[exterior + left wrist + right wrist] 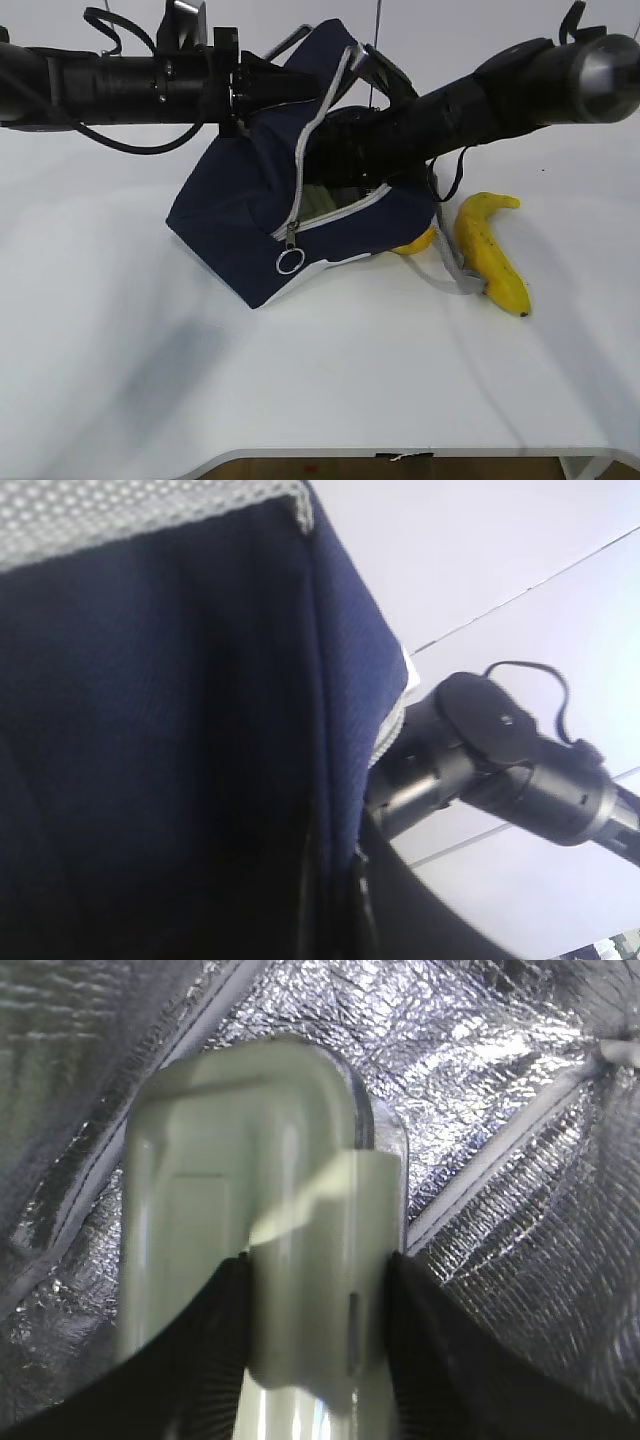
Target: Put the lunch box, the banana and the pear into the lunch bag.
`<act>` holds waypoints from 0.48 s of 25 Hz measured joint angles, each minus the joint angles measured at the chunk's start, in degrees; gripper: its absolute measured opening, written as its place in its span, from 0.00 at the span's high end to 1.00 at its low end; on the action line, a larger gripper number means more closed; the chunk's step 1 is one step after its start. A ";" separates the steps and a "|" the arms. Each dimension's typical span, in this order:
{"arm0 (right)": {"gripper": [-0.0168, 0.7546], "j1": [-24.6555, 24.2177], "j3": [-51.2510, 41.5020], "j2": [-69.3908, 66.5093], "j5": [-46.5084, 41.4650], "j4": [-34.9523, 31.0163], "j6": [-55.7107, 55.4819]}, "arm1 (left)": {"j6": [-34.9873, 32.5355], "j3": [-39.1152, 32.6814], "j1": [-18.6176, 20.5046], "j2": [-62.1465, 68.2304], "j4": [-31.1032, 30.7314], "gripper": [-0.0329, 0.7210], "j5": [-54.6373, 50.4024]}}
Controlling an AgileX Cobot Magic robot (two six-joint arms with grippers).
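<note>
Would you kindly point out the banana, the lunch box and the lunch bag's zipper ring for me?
banana (pixel 489 250): exterior view, middle of its yellow body.
lunch box (pixel 262 1210): right wrist view, sage-green lid, inside the foil lining.
zipper ring (pixel 290 262): exterior view, metal loop on the bag.

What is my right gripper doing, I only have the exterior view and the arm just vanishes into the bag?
Observer: The right wrist view shows the right gripper shut on the lunch box, its fingers on either side of the pale green lid's latch.
Operator: Is the box inside the bag?
Observer: Yes, silver foil lining surrounds the box on all sides there.
Operator: And the left gripper?
Observer: In the left wrist view navy fabric of the lunch bag fills the left part of the frame up close. The fingers themselves are not visible; it appears shut on the bag's raised edge.
</note>
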State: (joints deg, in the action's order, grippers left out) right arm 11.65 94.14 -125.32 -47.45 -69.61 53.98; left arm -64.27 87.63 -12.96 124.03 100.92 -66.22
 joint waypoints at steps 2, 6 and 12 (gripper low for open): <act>0.58 0.00 0.00 -0.74 0.23 -0.33 0.08 | 0.00 0.00 0.00 0.00 0.00 0.95 0.00; 0.57 0.00 0.00 -0.88 0.44 -0.83 0.59 | 0.00 0.00 0.00 0.00 0.00 0.95 0.00; 0.49 0.10 0.00 -0.97 0.44 -1.97 0.97 | 0.00 0.00 0.00 0.00 0.00 0.95 0.00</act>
State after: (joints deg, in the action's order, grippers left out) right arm 11.75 94.14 -126.29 -47.01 -71.58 54.96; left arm -64.27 87.63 -12.96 124.03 100.92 -66.22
